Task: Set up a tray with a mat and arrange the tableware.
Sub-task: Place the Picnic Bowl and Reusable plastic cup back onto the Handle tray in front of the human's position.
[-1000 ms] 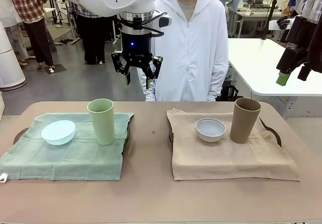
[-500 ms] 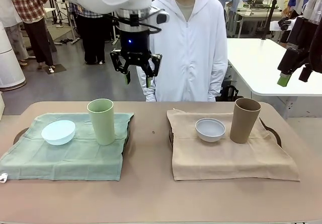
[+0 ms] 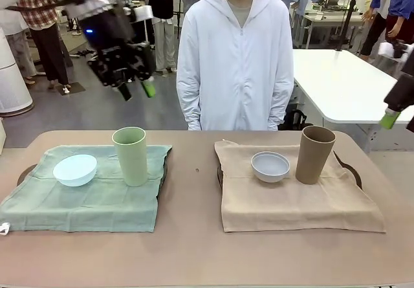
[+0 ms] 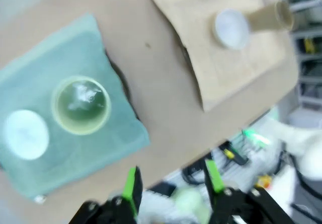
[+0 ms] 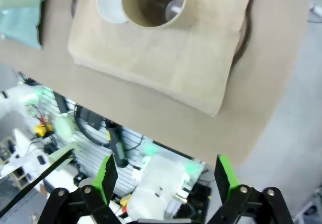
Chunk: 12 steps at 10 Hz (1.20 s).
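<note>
- The left gripper (image 3: 134,88) is seen raised well above the pale green cup (image 3: 130,155), jaws parted and empty.
- The right gripper (image 5: 163,176) is held high off the tan-brown cup (image 5: 153,2), jaws wide and empty.

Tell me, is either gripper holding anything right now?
No. The left gripper and right gripper both stand open with nothing between the fingers.

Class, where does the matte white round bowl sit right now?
Front view: the matte white round bowl sits on the tan cloth mat, right side, just left of the tall tan-brown cup.
</note>
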Motion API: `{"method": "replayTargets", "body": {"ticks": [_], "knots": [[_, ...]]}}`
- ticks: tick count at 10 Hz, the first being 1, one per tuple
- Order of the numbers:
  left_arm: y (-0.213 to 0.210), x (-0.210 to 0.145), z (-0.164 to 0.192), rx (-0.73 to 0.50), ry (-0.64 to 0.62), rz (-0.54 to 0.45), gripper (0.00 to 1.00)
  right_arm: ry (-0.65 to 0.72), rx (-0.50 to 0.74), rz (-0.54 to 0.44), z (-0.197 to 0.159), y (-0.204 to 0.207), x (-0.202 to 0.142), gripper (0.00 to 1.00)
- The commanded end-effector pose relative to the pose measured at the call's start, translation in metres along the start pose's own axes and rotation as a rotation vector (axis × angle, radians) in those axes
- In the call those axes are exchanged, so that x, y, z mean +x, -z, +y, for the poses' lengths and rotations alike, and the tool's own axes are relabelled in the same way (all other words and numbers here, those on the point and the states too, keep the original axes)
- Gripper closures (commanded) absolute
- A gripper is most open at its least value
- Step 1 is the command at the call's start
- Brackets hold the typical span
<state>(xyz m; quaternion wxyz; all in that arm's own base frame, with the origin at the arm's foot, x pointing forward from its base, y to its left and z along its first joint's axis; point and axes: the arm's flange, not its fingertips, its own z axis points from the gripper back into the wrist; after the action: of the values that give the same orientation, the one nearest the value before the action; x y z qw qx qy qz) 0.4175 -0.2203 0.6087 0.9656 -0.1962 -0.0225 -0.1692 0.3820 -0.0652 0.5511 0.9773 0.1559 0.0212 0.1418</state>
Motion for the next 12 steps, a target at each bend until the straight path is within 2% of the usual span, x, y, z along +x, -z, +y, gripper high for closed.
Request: {"method": "replayTargets", "body": {"ticks": [1, 3, 4, 5, 7, 9, 12], "knots": [[-0.01, -0.028, 0.045, -0.173, -0.002, 0.034, 0.34, 0.025, 0.16, -0.071, -0.021, -0.004, -0.03, 0.0], [-0.022, -0.051, 0.096, -0.283, -0.067, -0.019, 0.34, 0.037, 0.336, -0.143, -0.051, -0.007, -0.055, 0.0], [-0.019, -0.062, 0.12, -0.362, -0.08, -0.062, 0.34, -0.035, 0.443, -0.206, -0.066, -0.009, -0.064, 0.0], [-0.021, -0.076, 0.131, -0.437, -0.076, -0.115, 0.34, -0.134, 0.57, -0.26, -0.074, -0.008, -0.071, 0.0], [-0.018, -0.092, 0.147, -0.558, -0.064, -0.226, 0.34, -0.182, 0.7, -0.325, -0.095, -0.004, -0.076, 0.0], [-0.018, -0.112, 0.159, -0.663, -0.08, -0.342, 0.34, -0.122, 0.771, -0.316, -0.115, 0.005, -0.084, 0.0], [-0.03, -0.159, 0.192, -0.738, -0.204, -0.458, 0.34, -0.036, 0.795, -0.314, -0.142, 0.02, -0.102, 0.0]]}}
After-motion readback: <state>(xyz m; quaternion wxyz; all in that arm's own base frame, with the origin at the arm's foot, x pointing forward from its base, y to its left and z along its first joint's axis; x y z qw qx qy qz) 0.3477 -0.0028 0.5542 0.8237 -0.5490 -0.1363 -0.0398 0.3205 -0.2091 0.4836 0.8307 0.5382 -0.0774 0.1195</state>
